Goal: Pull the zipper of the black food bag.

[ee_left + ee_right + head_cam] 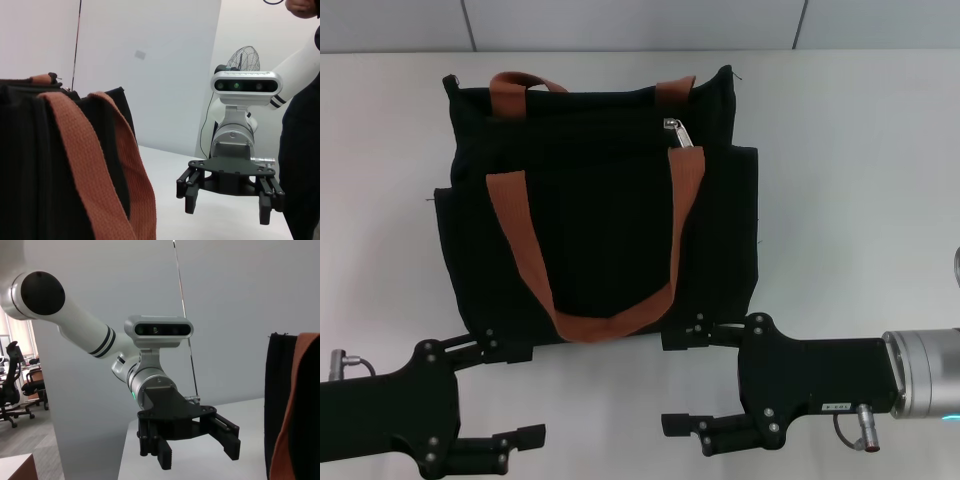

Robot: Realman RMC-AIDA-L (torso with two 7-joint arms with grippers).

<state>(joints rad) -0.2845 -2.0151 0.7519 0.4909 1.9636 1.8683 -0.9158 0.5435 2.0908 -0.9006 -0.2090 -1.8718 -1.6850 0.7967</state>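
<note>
The black food bag (595, 230) stands in the middle of the white table, with its orange-brown strap handles (610, 320) hanging down its near face. The zipper (677, 131), a small silver pull tab, sits on the top zip line toward the bag's right end. My left gripper (520, 393) is open and empty, low at the bag's near-left corner. My right gripper (678, 380) is open and empty just below the bag's near-right corner. The left wrist view shows the bag (30, 165) and the right gripper (227, 210). The right wrist view shows the left gripper (199, 455) and the bag's edge (280, 405).
The white table (860, 180) spreads to both sides of the bag, with a wall behind it. A person's dark sleeve (300, 150) shows at the edge of the left wrist view. Office chairs (15, 390) stand far off.
</note>
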